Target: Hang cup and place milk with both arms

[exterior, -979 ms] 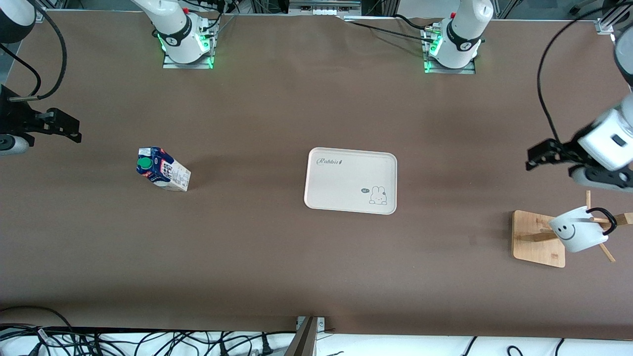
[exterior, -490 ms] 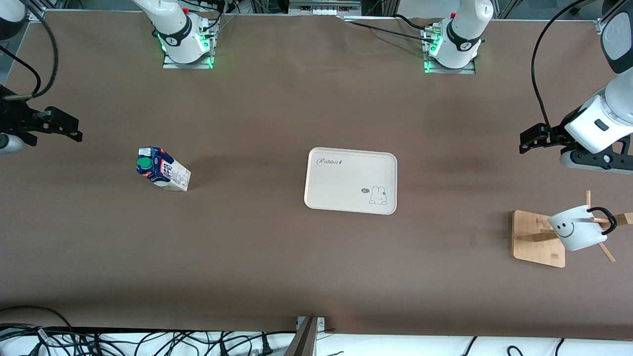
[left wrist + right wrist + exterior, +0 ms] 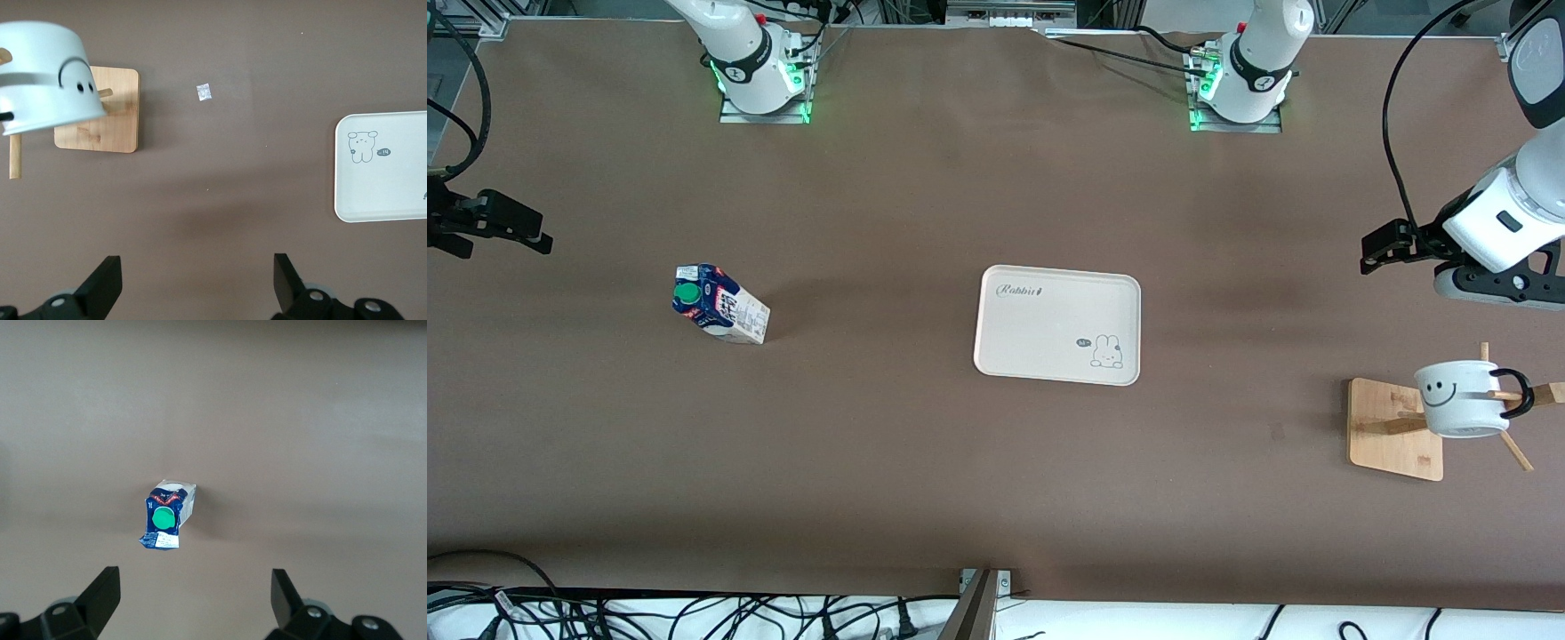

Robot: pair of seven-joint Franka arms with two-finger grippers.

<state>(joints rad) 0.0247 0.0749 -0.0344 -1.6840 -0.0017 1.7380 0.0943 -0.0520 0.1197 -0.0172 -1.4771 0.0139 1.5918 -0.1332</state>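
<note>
As hung: smiley-faced wht cup (image 3: 1458, 411)

Robotics lab: two arm bases (image 3: 760, 76) bolted at the table's (image 3: 925, 462) 12 o'clock edge, loose cables (image 3: 694, 613) at 6 o'clock.

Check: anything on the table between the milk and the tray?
Nothing: the front view shows bare brown table between the milk and the tray.
</note>
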